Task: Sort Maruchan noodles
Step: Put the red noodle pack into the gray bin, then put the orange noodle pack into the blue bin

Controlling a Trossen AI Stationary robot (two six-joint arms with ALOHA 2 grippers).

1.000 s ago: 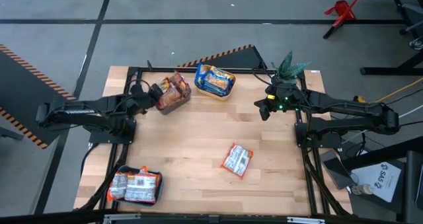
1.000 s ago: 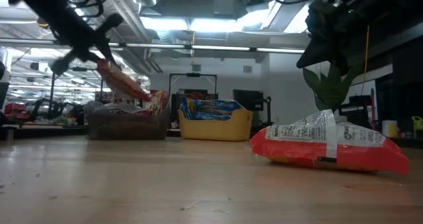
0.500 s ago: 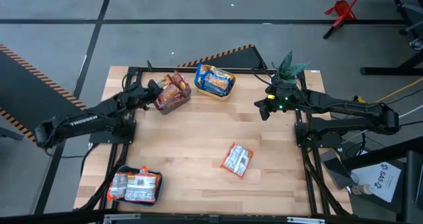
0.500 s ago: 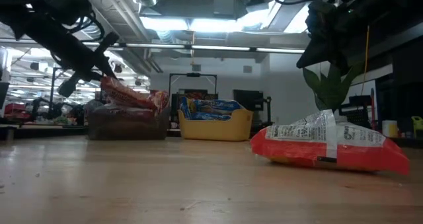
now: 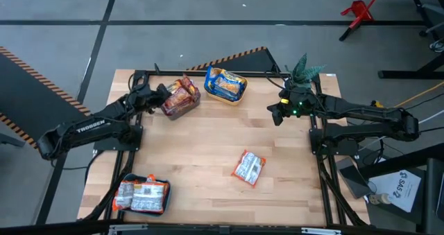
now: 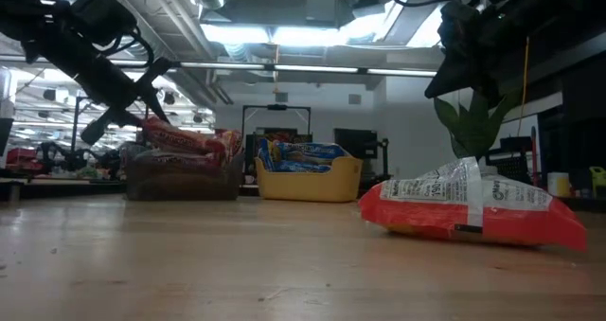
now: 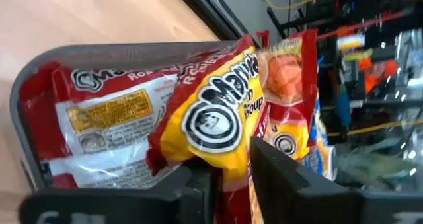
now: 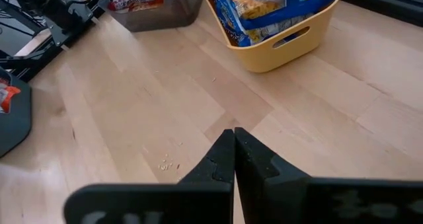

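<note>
My left gripper [image 5: 164,94] [image 7: 232,168] is at the grey bin [image 5: 182,105] near the table's far left, letting go of a red-and-yellow Maruchan packet [image 7: 211,118] that lies on top of the packets in that bin. One orange-red packet [image 5: 248,168] [image 6: 472,208] lies flat on the table toward the near right. The yellow bin [image 5: 225,86] holds blue-yellow packets. A dark bin [image 5: 142,195] at the near left corner holds silver-white packets. My right gripper [image 5: 277,114] [image 8: 234,151] hovers shut over bare table near the right edge. My left gripper is opening its two fingers at the red-and-yellow packet's near edge [image 7: 228,156], coming slanting down from the table's left side. The packet lies nearly flat on the other packets [image 7: 106,112] in the grey bin [image 7: 26,85].
A potted plant [image 5: 303,70] stands at the far right corner, behind my right arm. A dark frame rail runs around the table edge [image 5: 319,166]. Bare wood stretches across the table's middle [image 5: 208,145].
My left gripper has moved down and a little toward the far edge over the grey bin. The red-and-yellow packet it carried, tilted and raised a second ago, now lies nearly flat on the packets in that bin.
</note>
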